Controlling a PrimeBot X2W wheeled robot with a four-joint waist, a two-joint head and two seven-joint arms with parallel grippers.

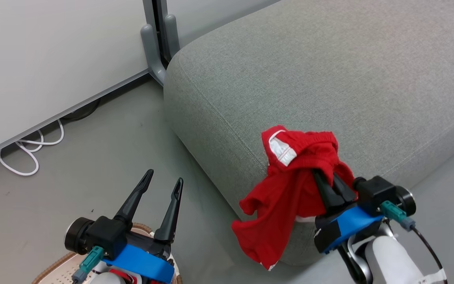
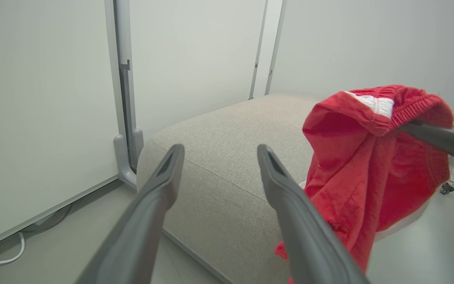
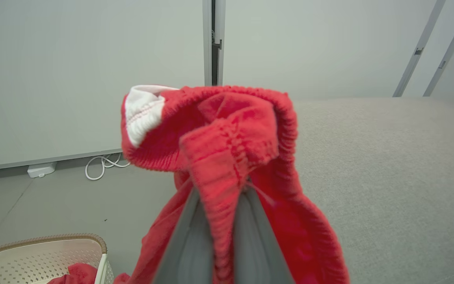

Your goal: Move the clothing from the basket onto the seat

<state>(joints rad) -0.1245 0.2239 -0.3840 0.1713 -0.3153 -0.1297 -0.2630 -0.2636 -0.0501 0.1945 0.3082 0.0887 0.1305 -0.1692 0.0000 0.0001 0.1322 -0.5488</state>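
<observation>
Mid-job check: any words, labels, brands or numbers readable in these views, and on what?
None can be read.
White patch inside the waistband of the red shorts: no print legible.
White tag at the head view's lower right corner: too small to read.

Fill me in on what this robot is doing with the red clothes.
The right gripper is shut on the red shorts, pinching them at the elastic waistband. It holds them up at the front edge of the grey couch, with most of the fabric hanging down in front of the couch's side, not yet laid on the seat. The left gripper is open and holds nothing, above the basket, where another red garment lies.
</observation>
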